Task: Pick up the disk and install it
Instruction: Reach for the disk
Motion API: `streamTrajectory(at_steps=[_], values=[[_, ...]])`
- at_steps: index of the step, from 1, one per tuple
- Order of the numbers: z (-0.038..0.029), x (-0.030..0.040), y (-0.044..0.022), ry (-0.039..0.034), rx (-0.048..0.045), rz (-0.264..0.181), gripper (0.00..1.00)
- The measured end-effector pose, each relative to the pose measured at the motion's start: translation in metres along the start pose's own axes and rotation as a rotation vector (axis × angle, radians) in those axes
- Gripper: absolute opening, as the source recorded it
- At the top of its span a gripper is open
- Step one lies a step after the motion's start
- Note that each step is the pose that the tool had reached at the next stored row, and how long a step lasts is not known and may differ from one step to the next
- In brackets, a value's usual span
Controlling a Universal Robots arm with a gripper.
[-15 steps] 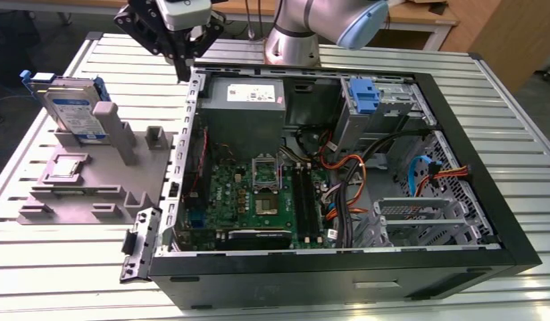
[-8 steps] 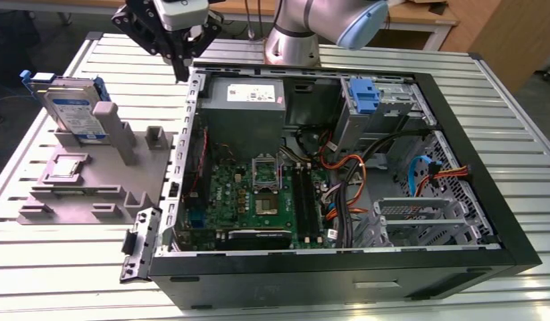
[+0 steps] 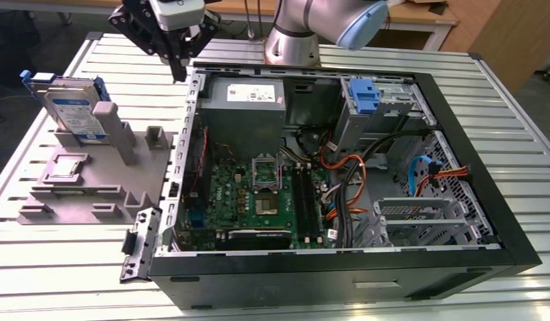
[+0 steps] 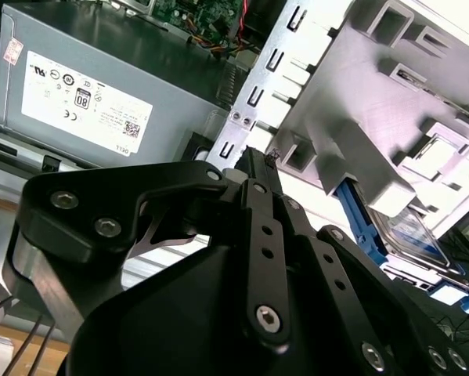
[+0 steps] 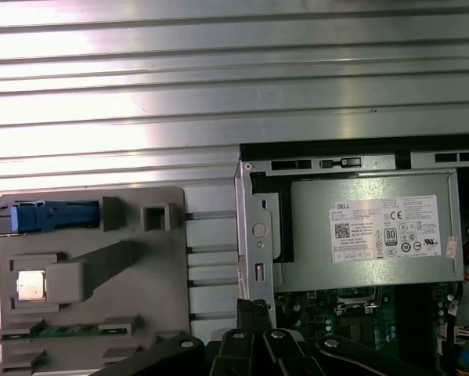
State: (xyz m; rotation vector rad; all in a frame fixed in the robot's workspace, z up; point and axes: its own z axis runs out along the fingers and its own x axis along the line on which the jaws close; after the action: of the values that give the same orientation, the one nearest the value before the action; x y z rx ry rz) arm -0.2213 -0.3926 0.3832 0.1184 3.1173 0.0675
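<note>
The robot's black, two-fingered hand (image 3: 179, 75) hangs over the rear corner of the open black computer tower case (image 3: 453, 257), above the case's metal side wall beside the grey boxed power supply (image 3: 243, 100). Its fingers are pressed together into a single point and grip nothing; both wrist views show the same closed tips (image 4: 257, 160) (image 5: 254, 307) above that wall. The disk (image 3: 74, 110), a flat silver-grey hard drive with a white-and-blue label and a blue plastic carrier frame, stands on edge in a slot at the far end of the grey moulded plastic fixture (image 3: 87, 184), which lies on the slatted aluminium table (image 3: 61, 267) at the exterior view's left of the case. The hand is apart from the disk and does not touch it. The first wrist view looks down on the disk's blue edge (image 5: 54, 217), and the second wrist view shows its labelled face (image 4: 410, 235) past the fixture's posts. A small square silver chip (image 3: 68, 167) sits in a recess of the fixture nearer the camera. Inside the case lie a green motherboard (image 3: 257, 200) and a blue plastic bracket (image 3: 366, 93) at the drive bay.
</note>
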Motion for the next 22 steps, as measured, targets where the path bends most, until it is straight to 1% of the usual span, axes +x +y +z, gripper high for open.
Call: streamTrajectory(at_steps=[11, 22], values=[[0.0001, 0.0051, -0.0004, 0.0001, 0.0001, 0.000, 0.10], [0.0002, 0.0072, -0.0006, 0.0000, 0.0001, 0.000, 0.10]])
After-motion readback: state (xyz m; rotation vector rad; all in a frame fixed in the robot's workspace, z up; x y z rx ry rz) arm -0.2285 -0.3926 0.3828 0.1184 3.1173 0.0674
